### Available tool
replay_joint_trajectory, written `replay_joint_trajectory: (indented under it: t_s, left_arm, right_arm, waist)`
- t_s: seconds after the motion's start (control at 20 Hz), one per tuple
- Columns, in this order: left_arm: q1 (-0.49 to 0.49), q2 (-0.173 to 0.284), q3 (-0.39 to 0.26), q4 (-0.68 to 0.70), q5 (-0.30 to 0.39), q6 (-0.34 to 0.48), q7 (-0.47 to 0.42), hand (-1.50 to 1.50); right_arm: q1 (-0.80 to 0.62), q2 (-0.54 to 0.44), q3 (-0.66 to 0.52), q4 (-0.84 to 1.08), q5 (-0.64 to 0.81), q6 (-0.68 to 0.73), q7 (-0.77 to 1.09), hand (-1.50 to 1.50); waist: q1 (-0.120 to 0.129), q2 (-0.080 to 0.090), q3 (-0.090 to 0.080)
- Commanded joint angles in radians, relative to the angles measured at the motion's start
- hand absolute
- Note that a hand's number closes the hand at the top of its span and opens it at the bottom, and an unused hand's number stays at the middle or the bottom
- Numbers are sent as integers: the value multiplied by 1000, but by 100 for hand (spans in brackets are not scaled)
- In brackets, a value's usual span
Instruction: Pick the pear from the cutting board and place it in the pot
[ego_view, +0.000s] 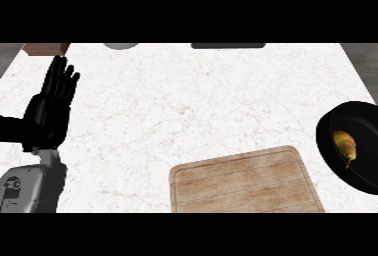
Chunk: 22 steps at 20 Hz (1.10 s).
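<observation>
A yellow pear (345, 145) lies inside the black pot (331, 122) at the right edge of the counter. The wooden cutting board (244, 182) sits at the lower middle, with nothing on it. My left hand (50, 107) rests at the left side, fingers straight and pointing up, holding nothing. My right hand does not show in the head view.
A brown block (46, 48) sits at the far left corner. A grey round object (120, 45) and a dark flat object (227, 45) lie along the counter's far edge. White marble counter (192, 100) spreads between the hand and the pot.
</observation>
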<state>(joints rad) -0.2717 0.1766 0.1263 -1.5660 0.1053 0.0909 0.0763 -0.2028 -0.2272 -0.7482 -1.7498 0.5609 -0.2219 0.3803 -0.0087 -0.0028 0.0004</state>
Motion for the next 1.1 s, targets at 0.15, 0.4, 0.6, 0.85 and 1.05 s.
replay_joint_trajectory:
  t_s: [0.15, 0.4, 0.6, 0.85, 1.05]
  left_arm:
    - [24, 0, 2, -42, -7, 7, 7, 0]
    - [-22, -22, -20, 13, -32, 21, -6, 0]
    - [14, -3, 6, 7, 2, -19, -20, 0]
    - [-11, -18, 7, 40, -6, -4, -32, 0]
    - [22, -11, -8, -52, -13, 0, 29, 0]
  right_arm:
    - [151, -7, -171, -92, -256, 8, -128, -150]
    - [224, -61, -294, -69, -410, 53, -181, -150]
    - [332, -56, -397, -28, -542, 123, -287, -150]
    - [430, -42, -478, -3, -642, 198, -347, -150]
    - [474, -81, -532, 42, -697, 252, -367, -150]
  waist:
    - [-2, -1, 0]
    - [-2, 1, 0]
    - [-3, 1, 0]
    - [-3, 1, 0]
    - [2, 1, 0]
